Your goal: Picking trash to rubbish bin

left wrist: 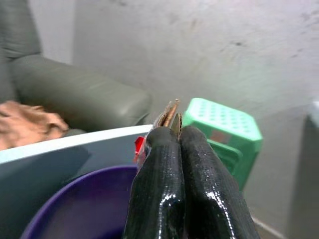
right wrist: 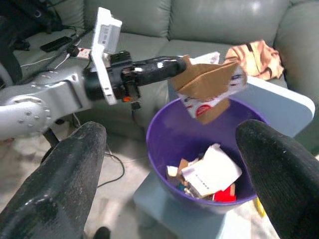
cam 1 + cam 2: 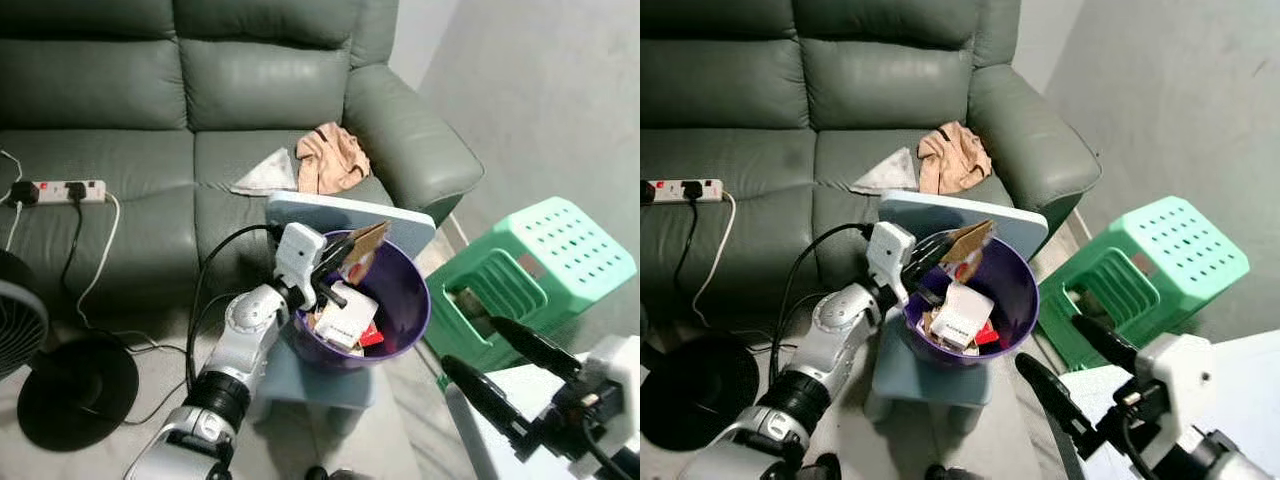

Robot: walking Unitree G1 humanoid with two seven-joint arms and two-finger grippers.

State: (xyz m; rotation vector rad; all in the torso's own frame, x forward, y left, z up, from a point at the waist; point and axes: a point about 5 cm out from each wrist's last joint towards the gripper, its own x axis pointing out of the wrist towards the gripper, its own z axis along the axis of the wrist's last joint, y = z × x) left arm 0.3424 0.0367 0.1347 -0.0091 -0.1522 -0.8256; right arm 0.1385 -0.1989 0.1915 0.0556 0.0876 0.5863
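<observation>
A purple rubbish bin [image 3: 405,300] stands on a small grey-blue stool [image 3: 330,385] in front of the sofa. Several boxes and papers [image 3: 345,320] lie inside it. My left gripper [image 3: 345,258] is shut on a flattened brown cardboard carton [image 2: 207,82] with red and white print, held over the bin's far rim. The carton's edge pokes out past the black fingers [image 1: 169,194] in the left wrist view. My right gripper [image 3: 505,370] is open, low at the right, apart from the bin, fingers [image 2: 279,164] wide in its wrist view.
A grey-green sofa [image 3: 120,90] holds a peach cloth [image 3: 330,155], a white paper [image 3: 268,172] and a power strip [image 3: 60,190]. A pale board [image 3: 350,212] leans behind the bin. A green stool [image 3: 540,265] stands upright at the right. A black fan base [image 3: 75,390] sits left.
</observation>
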